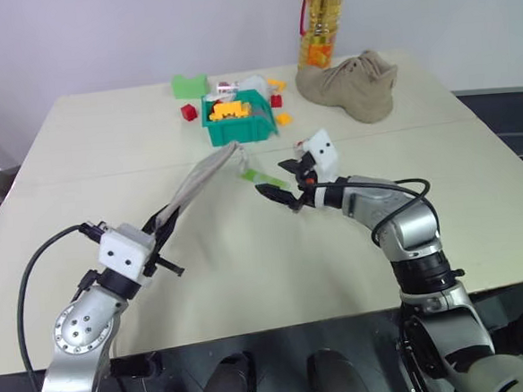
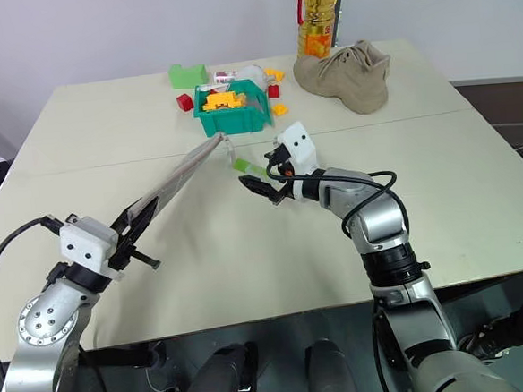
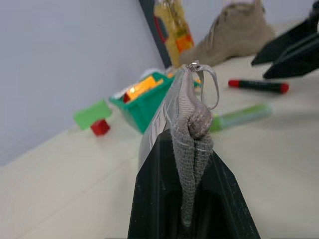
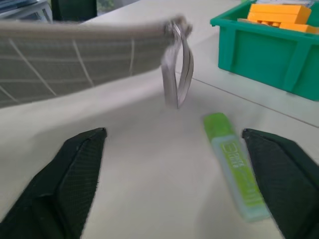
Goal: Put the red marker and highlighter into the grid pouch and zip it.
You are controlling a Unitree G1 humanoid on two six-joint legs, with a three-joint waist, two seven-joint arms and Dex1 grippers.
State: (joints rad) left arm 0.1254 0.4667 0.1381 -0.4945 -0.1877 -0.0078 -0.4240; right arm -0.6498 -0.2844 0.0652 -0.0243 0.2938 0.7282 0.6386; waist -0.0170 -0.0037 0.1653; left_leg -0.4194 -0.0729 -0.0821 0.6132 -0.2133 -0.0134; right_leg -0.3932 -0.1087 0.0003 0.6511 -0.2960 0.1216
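Note:
My left gripper [image 1: 159, 232] is shut on one end of the grid pouch [image 1: 199, 176], a grey fabric case with white lines. It holds the pouch off the table, slanting toward the green bin, with a strap loop [image 4: 177, 64] dangling from the far end. The lime-green highlighter [image 4: 233, 164] lies flat on the table under that end. My right gripper [image 1: 278, 179] hovers open just above and beside the highlighter, with nothing between its fingers. The red marker [image 3: 258, 86] lies on the table beyond the highlighter, under the right gripper's fingers [image 3: 291, 50].
A green bin [image 1: 239, 126] of yellow and orange blocks stands behind the pouch, with red blocks [image 1: 188, 112] and a green block [image 1: 189, 84] around it. A tan boot [image 1: 353, 86] and an oil bottle [image 1: 320, 26] sit at the back right.

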